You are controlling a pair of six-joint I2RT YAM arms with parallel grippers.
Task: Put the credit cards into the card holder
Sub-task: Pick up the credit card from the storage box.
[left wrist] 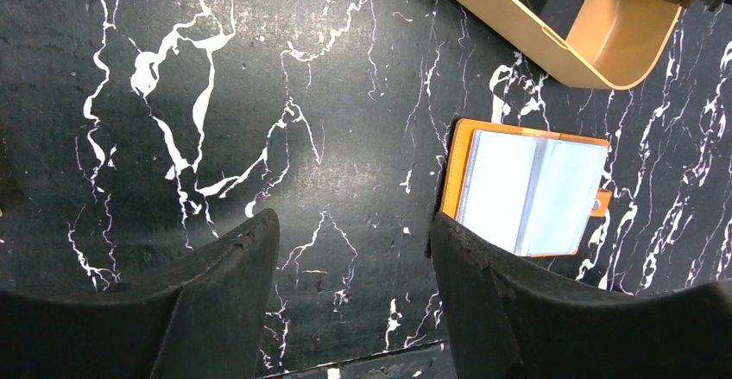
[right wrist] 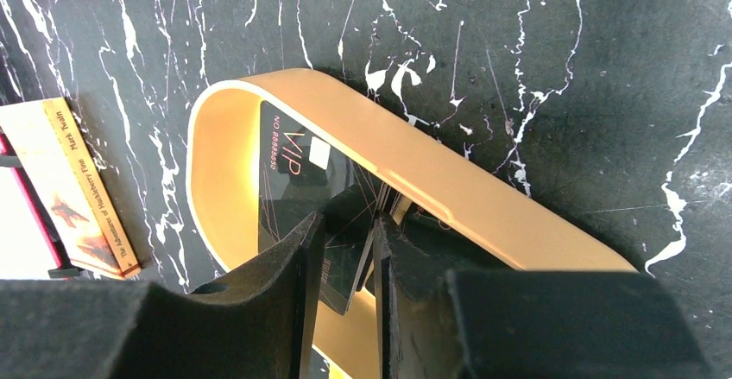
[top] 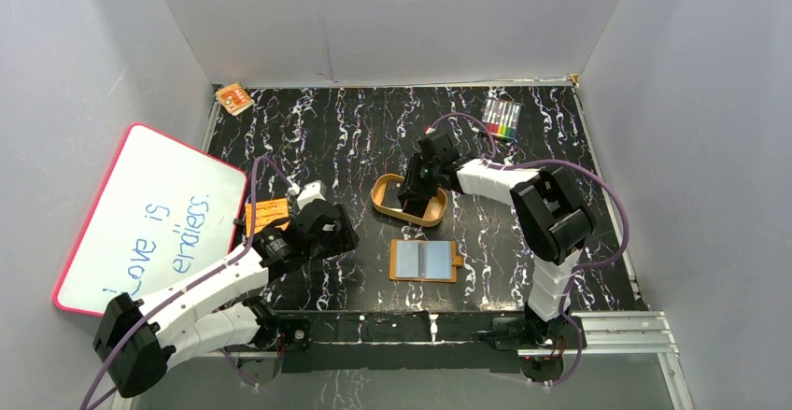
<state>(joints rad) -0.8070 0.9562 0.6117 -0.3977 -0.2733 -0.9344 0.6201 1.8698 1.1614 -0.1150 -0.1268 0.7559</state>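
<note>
Step in hand: the pick-up. Right fingers point(right wrist: 293, 267) are down inside the tan oval tray point(right wrist: 432, 180), drawn close together and pinching the edge of one of the black credit cards point(right wrist: 289, 180) lying there. How firm the hold is I cannot tell.

Left fingers point(left wrist: 233, 275) are spread wide, holding nothing, above bare worktop point(left wrist: 129, 224).

The card holder point(left wrist: 526, 193) lies open and flat just near of the tray, sleeves up, no card visible in it.

Next move, by my reading: lift the card clear of the tray wall, carry it to the holder, and slide it edge-first into a sleeve. The left arm will likely need to steady the holder.
</note>
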